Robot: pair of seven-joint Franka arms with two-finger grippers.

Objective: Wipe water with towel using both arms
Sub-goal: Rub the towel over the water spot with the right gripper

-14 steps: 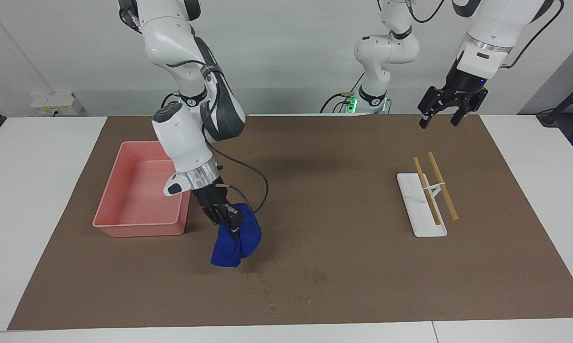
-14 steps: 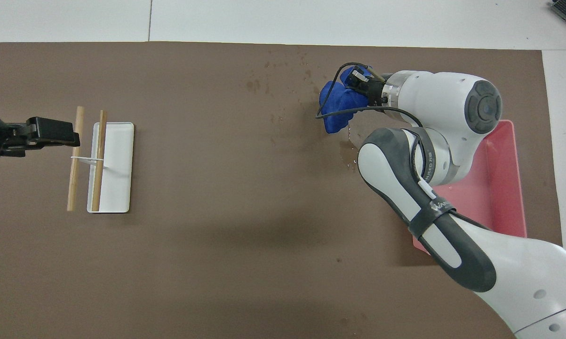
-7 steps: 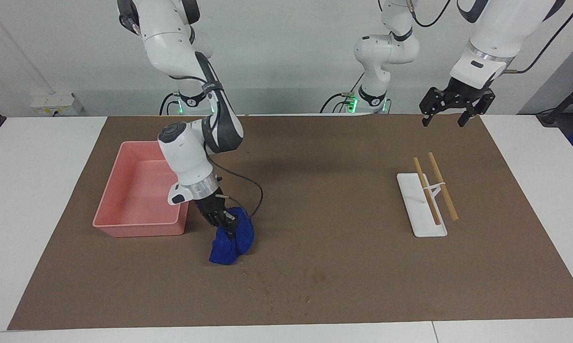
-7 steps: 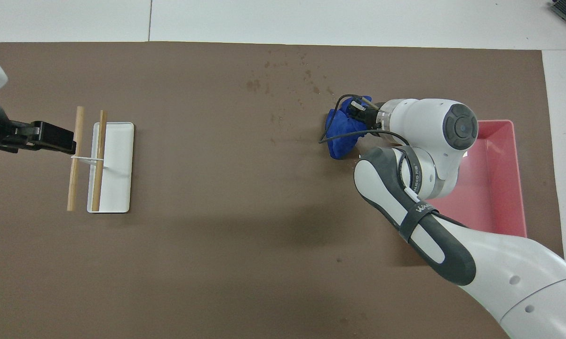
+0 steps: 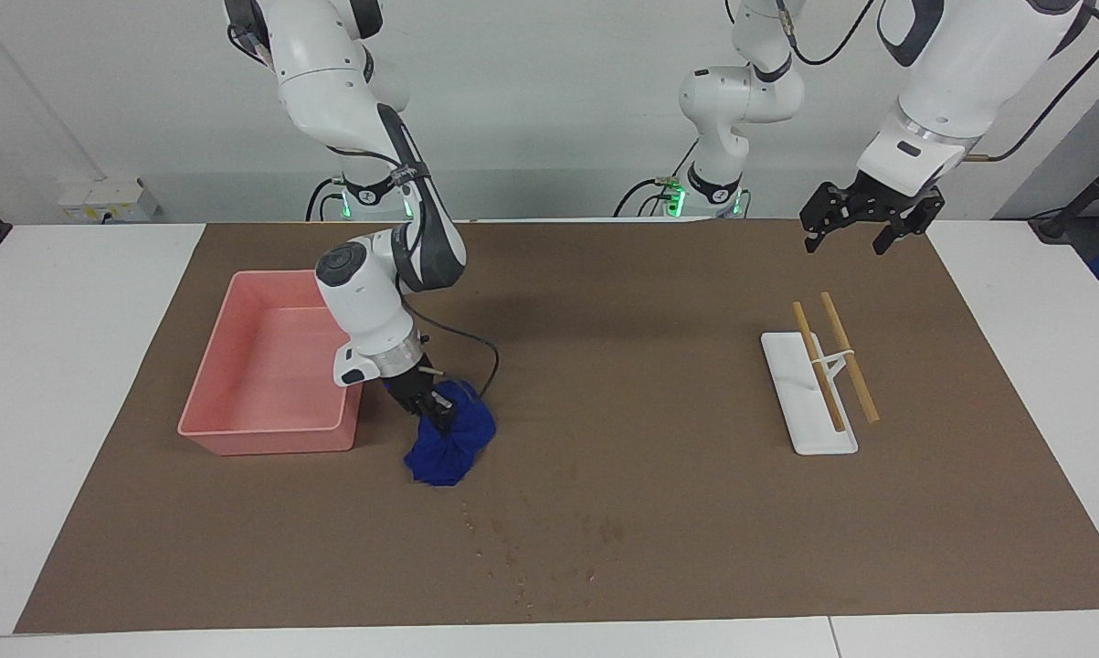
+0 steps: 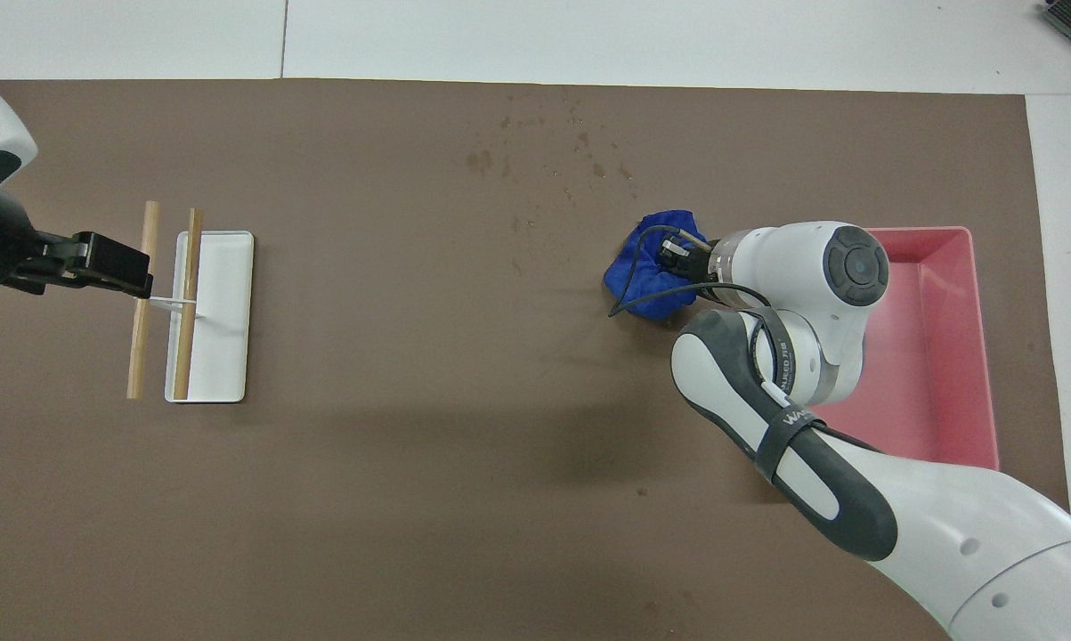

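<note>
The blue towel (image 5: 451,445) lies bunched on the brown mat, beside the pink tray's corner. It also shows in the overhead view (image 6: 644,278). My right gripper (image 5: 432,413) is shut on the towel's top and presses it onto the mat; in the overhead view the right gripper (image 6: 675,258) is partly hidden by its wrist. Dark water spots (image 5: 515,551) dot the mat farther from the robots than the towel, and they show in the overhead view (image 6: 580,142). My left gripper (image 5: 862,230) is open and empty, up in the air over the mat near the stick rack (image 6: 99,261).
A pink tray (image 5: 266,440) stands toward the right arm's end of the table (image 6: 982,356). A white rack (image 5: 809,416) (image 6: 223,320) with two wooden sticks (image 5: 849,358) lies toward the left arm's end. The brown mat (image 5: 659,366) covers the table.
My right gripper has lowered the towel onto the mat, toward the robots, away from the water spots, to beside the tray's corner. My left gripper has shifted slightly and stays raised.
</note>
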